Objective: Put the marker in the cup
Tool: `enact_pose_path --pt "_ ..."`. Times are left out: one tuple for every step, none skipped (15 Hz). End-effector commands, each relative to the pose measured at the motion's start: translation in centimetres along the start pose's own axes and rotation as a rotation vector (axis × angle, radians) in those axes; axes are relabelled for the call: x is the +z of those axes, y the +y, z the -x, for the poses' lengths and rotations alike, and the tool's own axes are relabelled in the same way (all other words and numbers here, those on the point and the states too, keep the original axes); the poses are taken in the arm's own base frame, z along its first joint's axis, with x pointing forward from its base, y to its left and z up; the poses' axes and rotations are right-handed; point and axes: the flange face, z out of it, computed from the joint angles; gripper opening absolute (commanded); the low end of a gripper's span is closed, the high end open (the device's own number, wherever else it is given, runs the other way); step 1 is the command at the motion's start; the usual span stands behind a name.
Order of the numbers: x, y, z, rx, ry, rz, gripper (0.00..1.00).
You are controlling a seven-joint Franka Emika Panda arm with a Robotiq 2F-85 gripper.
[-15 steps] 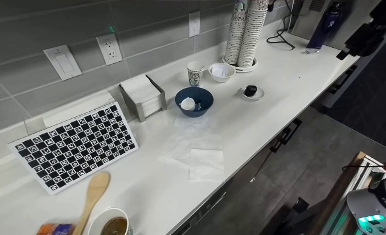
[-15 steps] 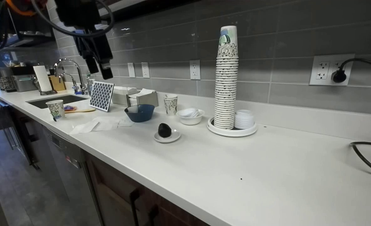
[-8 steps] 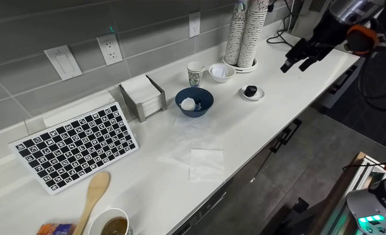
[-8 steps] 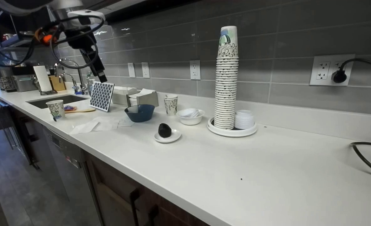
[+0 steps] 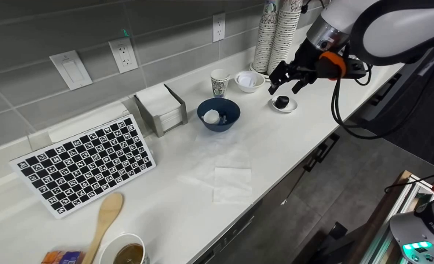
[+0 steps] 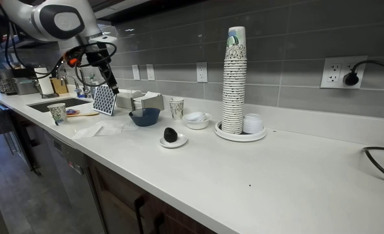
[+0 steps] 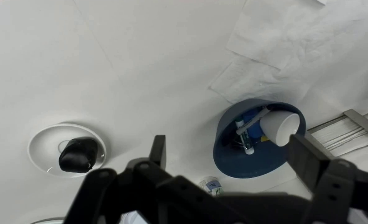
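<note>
The cup (image 7: pixel 275 124), a small pale grey-white tumbler, lies tilted inside the blue bowl (image 7: pixel 252 166). Beside it in the bowl are a grey marker (image 7: pixel 253 120) and a white marker with a dark green label (image 7: pixel 245 138), crossing each other, with a blue thing under them. The cup in the bowl (image 5: pixel 217 127) also shows in an exterior view (image 5: pixel 211 116); the markers are small there. My gripper (image 7: pixel 225 140) is open and empty, above the counter. In an exterior view it appears (image 5: pixel 284 90) just above the saucer, to the right of the bowl. The bowl also shows in an exterior view (image 6: pixel 144 117).
A white saucer holds a black object (image 5: pixel 282 102). Behind the bowl stand paper cups (image 5: pixel 219 82), a low white bowl (image 5: pixel 249 81) and tall cup stacks (image 5: pixel 281 40). A napkin holder (image 5: pixel 163 108) is beside the bowl, with loose napkins (image 5: pixel 232 185) in front.
In both exterior views the arm has come further over the counter. The gripper has moved from the far right towards the blue bowl in an exterior view. The objects on the counter have not moved.
</note>
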Motion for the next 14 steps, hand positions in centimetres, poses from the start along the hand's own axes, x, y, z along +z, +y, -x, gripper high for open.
enact_pose_path --pt "-0.1 0.1 -0.2 0.002 0.001 -0.001 1.0" --pt "-0.2 0.0 -0.3 0.002 0.003 -0.002 1.0" --pt "0.4 -0.7 -0.3 0.04 -0.011 0.018 1.0" --pt "1.7 -2.2 -0.3 0.085 -0.066 0.021 1.0" --pt "3.2 -3.9 -0.3 0.142 -0.077 0.038 1.0" --pt "4.5 -5.5 -0.3 0.179 -0.121 0.047 1.0" --pt "5.7 -7.1 -0.6 0.225 -0.15 0.048 1.0" --pt "6.6 -8.6 -1.0 0.258 -0.163 0.024 1.0" --pt "7.6 -10.1 -1.6 0.285 -0.149 -0.004 1.0" --pt "8.7 -11.6 -2.3 0.294 -0.151 -0.037 1.0" --pt "10.0 -12.7 -3.3 0.301 -0.142 -0.043 1.0" --pt "11.3 -13.5 -4.3 0.297 -0.131 -0.052 1.0" --pt "12.7 -14.2 -5.4 0.302 -0.13 -0.054 1.0" --pt "13.9 -14.7 -6.5 0.296 -0.128 -0.05 1.0"
